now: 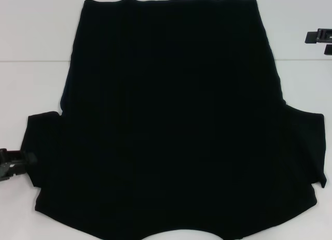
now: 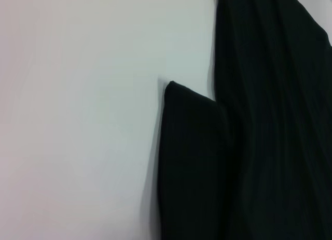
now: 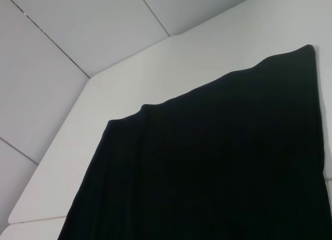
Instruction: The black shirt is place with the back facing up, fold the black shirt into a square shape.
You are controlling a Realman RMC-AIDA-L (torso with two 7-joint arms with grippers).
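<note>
The black shirt (image 1: pixel 176 121) lies flat and spread out on the white table (image 1: pixel 31 89), plain side up, with no lettering showing. Its hem is at the far side and both short sleeves are toward the near edge. My left gripper (image 1: pixel 19 161) sits low at the table's left, its tip over the left sleeve's outer edge. The left wrist view shows that sleeve (image 2: pixel 192 162) beside the shirt's body (image 2: pixel 275 121). My right gripper (image 1: pixel 313 37) is at the far right, off the shirt. The right wrist view shows the shirt's hem end (image 3: pixel 218 162).
Bare white table (image 3: pixel 129 89) runs along both sides of the shirt and past the hem. Beyond the table's far corner, grey floor tiles (image 3: pixel 62 38) show. The shirt's near edge reaches the bottom of the head view.
</note>
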